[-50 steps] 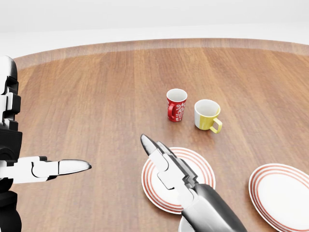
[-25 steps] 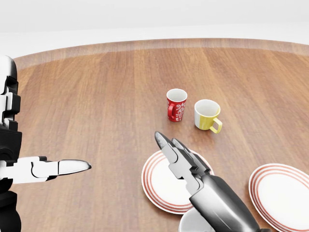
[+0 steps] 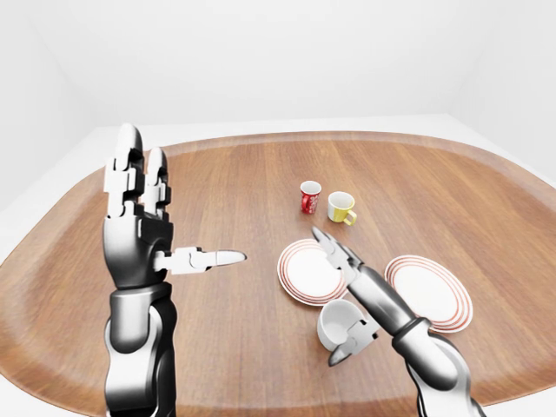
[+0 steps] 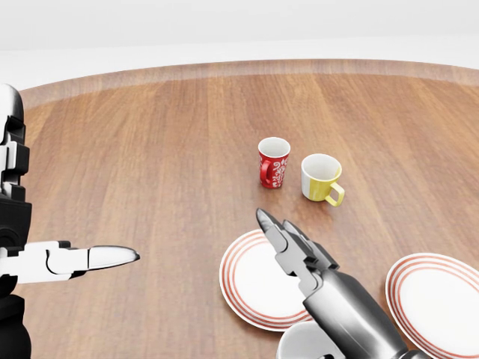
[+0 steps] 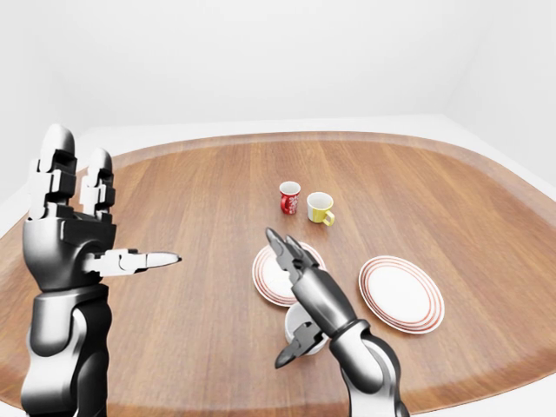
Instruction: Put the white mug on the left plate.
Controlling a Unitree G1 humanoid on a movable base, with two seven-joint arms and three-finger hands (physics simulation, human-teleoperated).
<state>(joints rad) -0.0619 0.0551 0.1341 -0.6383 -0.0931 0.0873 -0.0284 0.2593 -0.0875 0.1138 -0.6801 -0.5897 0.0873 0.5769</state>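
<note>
With fingers spread open, the right robot hand [image 3: 347, 300] reaches over the plain white ceramic mug [image 3: 337, 323] at lower centre of the left-eye view, apparently the approach to a grasp; next it must close round the mug and carry it up-frame onto the adjacent red-ringed white plate [image 3: 306, 274], while the left robot hand [image 3: 148, 234] is raised open at the left.

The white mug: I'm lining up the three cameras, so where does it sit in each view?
Left-eye view: white mug lies lower centre-right, below the left plate, beside the right hand.
Head view: only its rim shows at the bottom edge, partly behind the right arm.
Right-eye view: lower centre, mostly hidden by the arm.
Shared landmark: the red mug beside the yellow mug.
</note>
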